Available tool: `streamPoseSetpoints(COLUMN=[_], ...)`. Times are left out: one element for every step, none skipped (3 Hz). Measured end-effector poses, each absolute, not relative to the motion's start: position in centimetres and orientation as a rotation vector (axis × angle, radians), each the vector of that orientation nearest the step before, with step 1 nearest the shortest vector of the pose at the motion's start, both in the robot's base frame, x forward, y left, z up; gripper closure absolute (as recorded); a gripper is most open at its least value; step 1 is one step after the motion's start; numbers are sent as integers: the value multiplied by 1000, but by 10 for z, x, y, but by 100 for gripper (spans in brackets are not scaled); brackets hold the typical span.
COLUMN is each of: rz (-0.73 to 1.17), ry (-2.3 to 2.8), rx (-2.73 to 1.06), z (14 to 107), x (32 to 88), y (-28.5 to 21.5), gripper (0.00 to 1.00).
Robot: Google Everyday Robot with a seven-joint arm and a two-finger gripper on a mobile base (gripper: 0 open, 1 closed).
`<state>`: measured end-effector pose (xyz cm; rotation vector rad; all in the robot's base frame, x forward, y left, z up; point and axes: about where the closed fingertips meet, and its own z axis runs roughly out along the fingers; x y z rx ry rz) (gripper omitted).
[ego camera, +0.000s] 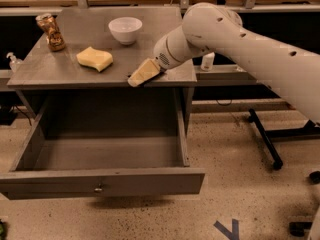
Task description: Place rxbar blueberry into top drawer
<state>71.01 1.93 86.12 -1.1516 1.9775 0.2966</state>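
Our gripper (pixel 143 73) sits at the front edge of the grey table (pixel 50 70), right of the yellow sponge (pixel 94 58) and in front of the white bowl (pixel 125 29). We cannot tell whether it is apart, together or clamped on something. The top drawer (pixel 125 182) stands pulled out below the tabletop. We cannot make out the rxbar blueberry.

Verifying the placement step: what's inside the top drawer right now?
Top drawer's visible floor holds nothing; the strip behind its front wall is hidden. Gripper sits at the table's front edge.
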Motion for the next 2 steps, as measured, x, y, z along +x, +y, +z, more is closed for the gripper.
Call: streamPoseSetpoints(rz=[295,314], ry=[2002,2041], rx=[-1132,-1131], z=[855,837], x=[715,719], y=[15,23], gripper=[0,0])
